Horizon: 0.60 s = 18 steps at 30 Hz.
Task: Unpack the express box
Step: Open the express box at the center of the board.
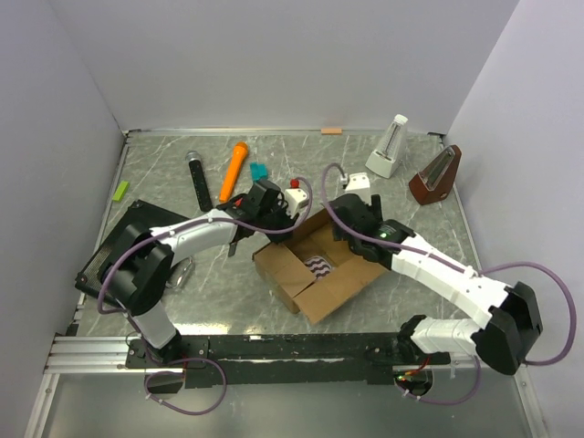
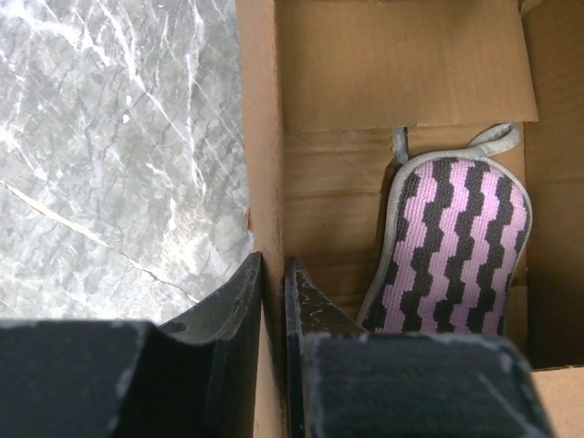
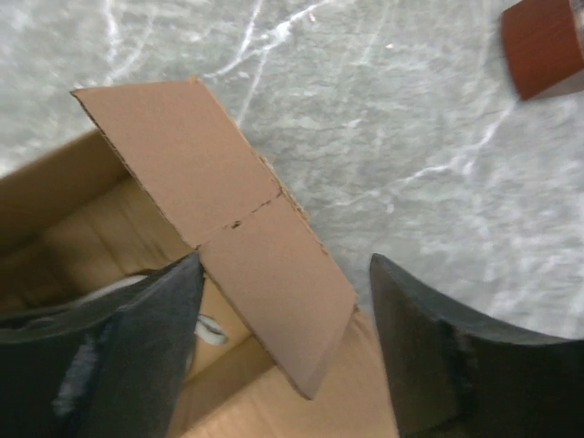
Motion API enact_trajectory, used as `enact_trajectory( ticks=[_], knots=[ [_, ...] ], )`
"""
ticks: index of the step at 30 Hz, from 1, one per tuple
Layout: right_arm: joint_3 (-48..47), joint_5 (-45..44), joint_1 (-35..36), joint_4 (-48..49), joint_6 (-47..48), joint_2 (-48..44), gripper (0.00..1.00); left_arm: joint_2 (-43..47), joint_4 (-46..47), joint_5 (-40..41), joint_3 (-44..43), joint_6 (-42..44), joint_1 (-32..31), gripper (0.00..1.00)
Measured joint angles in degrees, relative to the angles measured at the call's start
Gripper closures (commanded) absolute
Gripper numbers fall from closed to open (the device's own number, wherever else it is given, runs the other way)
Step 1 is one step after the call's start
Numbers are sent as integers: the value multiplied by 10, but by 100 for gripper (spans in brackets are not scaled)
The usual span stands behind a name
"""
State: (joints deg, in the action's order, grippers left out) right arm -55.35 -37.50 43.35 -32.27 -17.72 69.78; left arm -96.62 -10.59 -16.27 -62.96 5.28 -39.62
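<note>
The express box (image 1: 306, 274) is a brown cardboard carton standing open in the middle of the table, flaps spread. My left gripper (image 1: 259, 228) is at its far left side, shut on the box's upright wall (image 2: 265, 164), one finger outside and one inside (image 2: 274, 266). Inside the box lies a pink-and-black zigzag cloth pad with a grey loop (image 2: 456, 246). My right gripper (image 1: 348, 237) hangs over the far right side, open, its fingers (image 3: 151, 338) straddling a raised flap (image 3: 237, 210) without touching it (image 3: 287, 274).
A flat black ribbed case (image 1: 109, 255) lies at the left. Behind the box are a black stick (image 1: 197, 178), an orange marker (image 1: 234, 171), a teal block (image 1: 259, 171), a white metronome (image 1: 390, 146) and a brown metronome (image 1: 438, 173) (image 3: 543, 41).
</note>
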Motion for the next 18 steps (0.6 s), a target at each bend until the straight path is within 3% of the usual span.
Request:
enact_trajectory(
  ticks=[6, 10, 11, 15, 18],
  knots=[
    [36, 89, -85, 43, -33, -50, 60, 17, 13, 11, 23, 1, -2, 95],
    [56, 140, -139, 53, -47, -57, 63, 33, 19, 20, 40, 12, -2, 96],
    [56, 152, -146, 55, -50, -57, 59, 35, 22, 22, 43, 13, -2, 96],
    [57, 197, -168, 66, -61, -47, 30, 53, 26, 34, 62, 16, -2, 97],
    [70, 232, -192, 65, -75, -20, 17, 64, 27, 42, 73, 16, -2, 98]
  ],
)
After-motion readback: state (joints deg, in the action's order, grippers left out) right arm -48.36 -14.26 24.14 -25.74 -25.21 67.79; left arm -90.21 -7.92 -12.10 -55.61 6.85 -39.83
